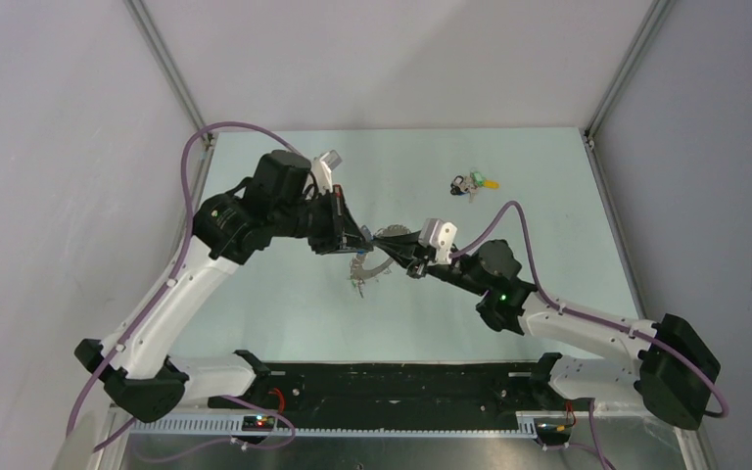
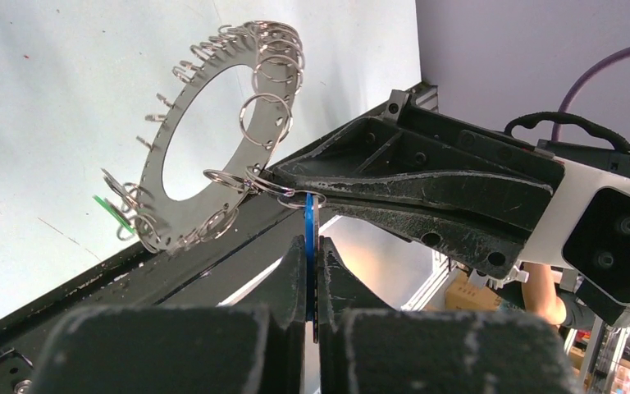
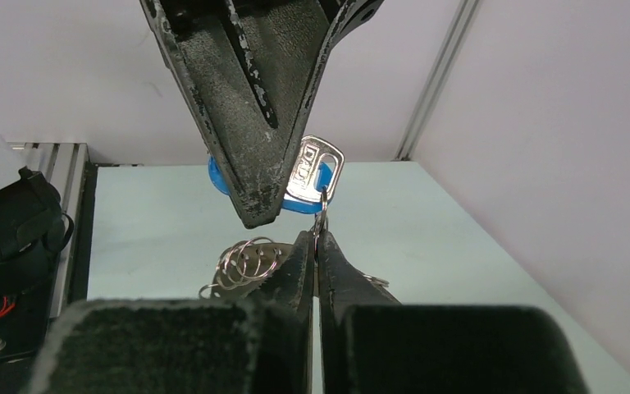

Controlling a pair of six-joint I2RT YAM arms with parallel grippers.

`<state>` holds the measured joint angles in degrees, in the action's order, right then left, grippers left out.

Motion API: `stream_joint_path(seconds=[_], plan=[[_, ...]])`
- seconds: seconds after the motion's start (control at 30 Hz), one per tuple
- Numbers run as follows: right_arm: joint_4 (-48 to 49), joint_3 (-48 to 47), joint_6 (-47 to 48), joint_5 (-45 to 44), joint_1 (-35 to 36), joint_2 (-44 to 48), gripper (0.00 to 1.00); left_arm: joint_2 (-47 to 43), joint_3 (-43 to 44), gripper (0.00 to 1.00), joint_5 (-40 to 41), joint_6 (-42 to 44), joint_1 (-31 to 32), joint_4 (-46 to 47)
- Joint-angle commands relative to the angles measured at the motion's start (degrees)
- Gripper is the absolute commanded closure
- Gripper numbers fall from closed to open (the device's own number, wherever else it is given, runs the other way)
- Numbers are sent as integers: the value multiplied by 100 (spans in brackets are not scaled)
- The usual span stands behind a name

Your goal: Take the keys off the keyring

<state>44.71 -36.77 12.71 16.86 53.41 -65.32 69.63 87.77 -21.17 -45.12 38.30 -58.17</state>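
The keyring (image 2: 182,168) (image 1: 370,266) is a flat silver ring fringed with small split rings, hanging tilted above the table between both grippers. My left gripper (image 2: 312,248) is shut on a blue-headed silver key (image 3: 312,174), gripping it edge-on. A small split ring (image 3: 321,205) hangs from that key's head. My right gripper (image 3: 317,238) is shut on this small ring, its fingers (image 2: 394,176) reaching in just beside the big ring. Both grippers (image 1: 380,240) meet tip to tip. A green sliver (image 2: 108,208) shows behind the keyring's lower edge.
A small clump of loose keys (image 1: 473,184) with green and yellow heads lies on the pale table toward the back right. The black base rail (image 1: 401,387) runs along the near edge. White enclosure walls close off the sides and back.
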Motion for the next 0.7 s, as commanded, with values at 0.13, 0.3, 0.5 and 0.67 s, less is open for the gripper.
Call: stream_joint_path(seconds=[0.13, 0.3, 0.5, 0.67], plan=[[-349, -172, 172, 157, 71, 464, 100, -283, 15, 100, -283, -49, -351, 237], [-519, -76, 476, 325, 152, 710, 100, -276, -121, 100, -478, 63, -632, 237], [-265, 3, 762, 506, 205, 787, 100, -80, -586, 100, -791, 199, -660, 236], [-69, 1, 1287, 885, 248, 672, 100, 76, -734, 100, -1022, 297, -652, 261]])
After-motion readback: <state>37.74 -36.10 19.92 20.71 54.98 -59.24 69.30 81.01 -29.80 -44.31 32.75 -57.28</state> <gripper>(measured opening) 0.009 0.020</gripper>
